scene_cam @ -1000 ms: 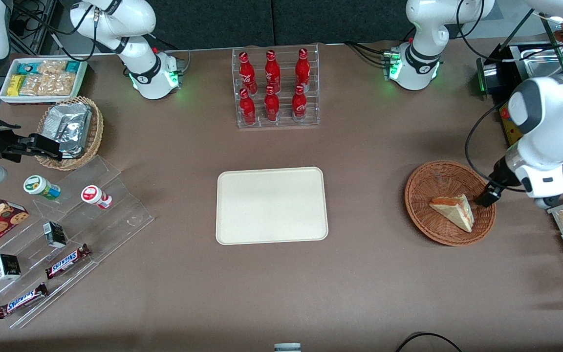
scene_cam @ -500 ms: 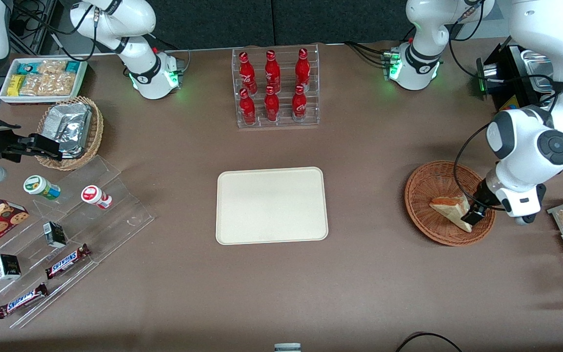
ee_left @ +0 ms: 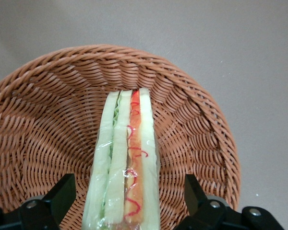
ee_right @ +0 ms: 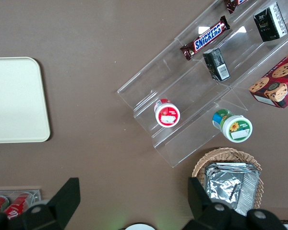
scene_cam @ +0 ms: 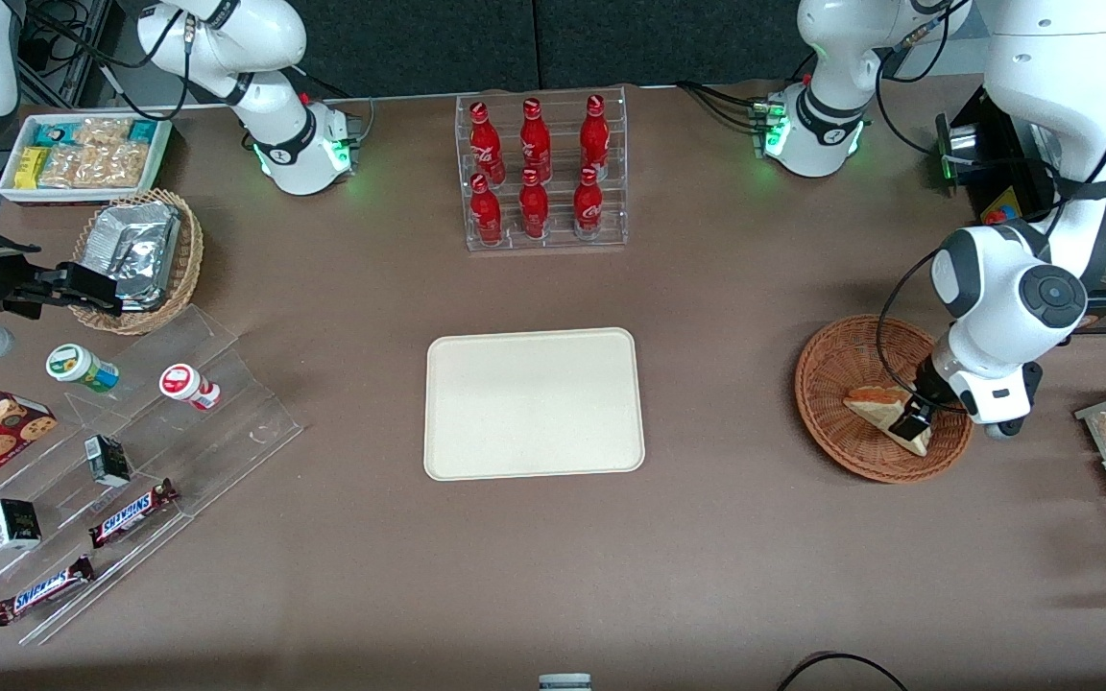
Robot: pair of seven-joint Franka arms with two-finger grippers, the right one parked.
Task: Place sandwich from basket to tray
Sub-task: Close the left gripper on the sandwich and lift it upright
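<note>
Pincer (ee_left: 127,203) down in basket (scene_cam: 841,365), fingers (ee_left: 62,194) apart, straddling sandwich (ee_left: 125,163). Tray (scene_cam: 534,403) mid-worktop, bare.

Robot lab, mock snack shop, bottle rack (scene_cam: 541,173), acrylic shelves (scene_cam: 145,451), candy bars (scene_cam: 133,512)

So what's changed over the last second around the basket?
The left arm swung in over the basket, bringing its claw from the rim down over the sandwich. The open fingers now straddle the wedge without closing on it. Sandwich, basket and tray have not moved.
</note>
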